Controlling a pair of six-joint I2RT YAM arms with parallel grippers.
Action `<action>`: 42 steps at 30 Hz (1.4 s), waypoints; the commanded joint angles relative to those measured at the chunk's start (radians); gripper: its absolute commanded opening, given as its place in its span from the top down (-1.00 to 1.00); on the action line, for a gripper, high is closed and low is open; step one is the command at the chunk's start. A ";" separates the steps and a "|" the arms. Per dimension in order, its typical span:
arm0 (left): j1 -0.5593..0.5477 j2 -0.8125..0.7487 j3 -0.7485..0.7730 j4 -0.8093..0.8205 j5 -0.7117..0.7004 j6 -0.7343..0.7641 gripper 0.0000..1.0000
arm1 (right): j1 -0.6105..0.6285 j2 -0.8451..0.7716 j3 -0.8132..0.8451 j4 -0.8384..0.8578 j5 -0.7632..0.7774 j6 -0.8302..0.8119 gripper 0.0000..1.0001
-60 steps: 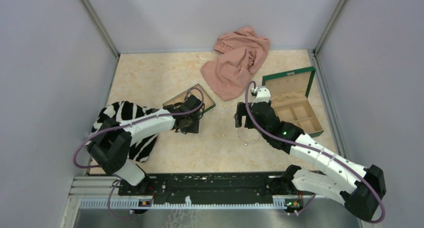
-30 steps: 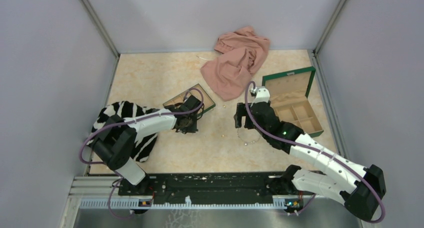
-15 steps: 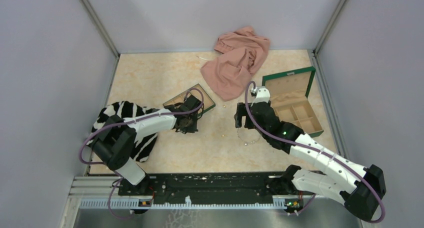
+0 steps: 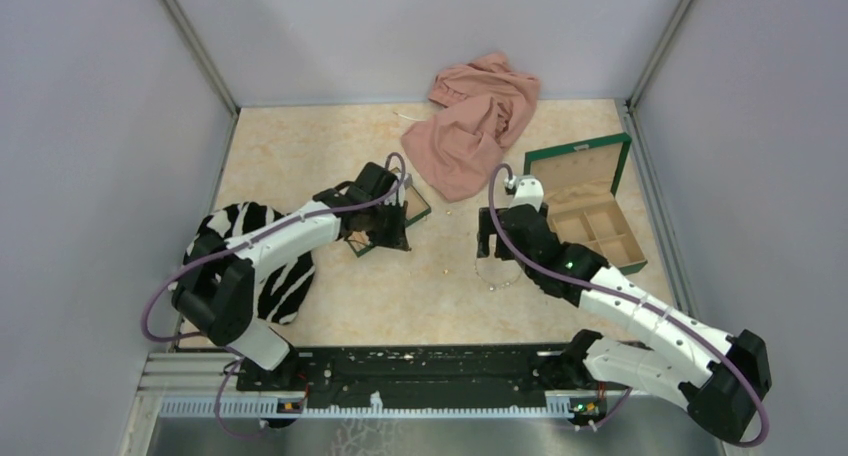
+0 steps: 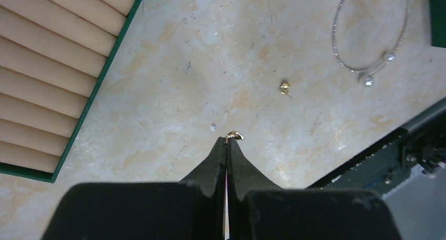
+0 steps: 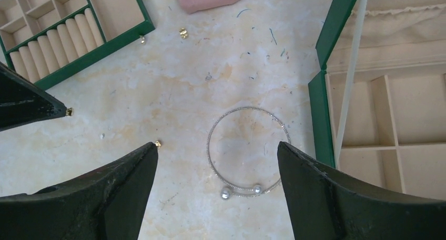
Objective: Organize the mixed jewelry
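Two green cases, slotted tray (image 6: 58, 48) and compartment box (image 6: 322, 119), flank the necklace (image 6: 226, 193).

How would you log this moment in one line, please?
left gripper: shut on gold piece | right gripper: open over silver loop

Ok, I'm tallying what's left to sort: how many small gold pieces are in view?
4 gold pieces: one pinched in the left claw, one lying left of the necklace, two beside the slotted tray. More may be hidden.
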 commanded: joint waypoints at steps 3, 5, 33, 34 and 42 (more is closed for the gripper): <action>0.095 -0.022 0.026 0.033 0.329 0.030 1.00 | -0.084 -0.051 0.038 0.022 -0.140 0.019 -0.68; 0.114 -0.024 0.028 0.049 0.394 0.031 1.00 | -0.115 -0.059 0.031 0.043 -0.222 0.026 -0.68; 0.137 0.000 0.032 0.174 0.712 0.025 1.00 | -0.241 -0.021 -0.036 0.248 -0.747 0.107 -0.67; 0.139 0.003 0.033 0.178 0.718 0.024 1.00 | -0.256 -0.023 -0.047 0.273 -0.789 0.117 -0.67; 0.177 0.100 0.036 0.251 0.990 -0.090 1.00 | -0.300 0.000 -0.101 0.408 -0.968 0.169 -0.64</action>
